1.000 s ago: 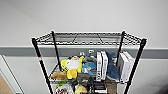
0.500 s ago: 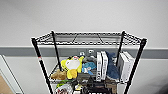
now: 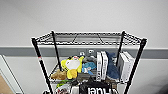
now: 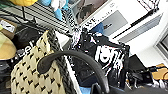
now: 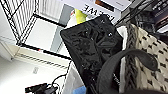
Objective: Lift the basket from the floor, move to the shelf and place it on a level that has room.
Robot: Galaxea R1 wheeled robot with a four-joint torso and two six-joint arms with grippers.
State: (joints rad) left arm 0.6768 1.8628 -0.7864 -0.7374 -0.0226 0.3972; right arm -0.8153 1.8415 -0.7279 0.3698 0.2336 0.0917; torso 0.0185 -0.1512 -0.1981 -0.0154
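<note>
A: Where is the basket now?

B: It is close before both wrist cameras, off the floor and right in front of the shelf. In the left wrist view its cream weave and one dark handle are very near. In the right wrist view I see the other handle arching over the rim. I judge that each arm carries one end, so the basket stays level.

A: Are the pincers closed on the handles?

B: I cannot tell. The fingers are not clear in either wrist view, so I will not guess how far open they are.

A: Why does the head camera look at the top?

B: The top level sits near twelve o'clock in the head view, and its wire grid carries nothing. The tier below is crowded: a yellow plush toy at about seven o'clock and white boxes at about five o'clock. So the top seems the level with room.

A: And the basket height?

B: It appears beside the lower tiers, with a black bag inside it, so I think it is not yet high enough.
</note>
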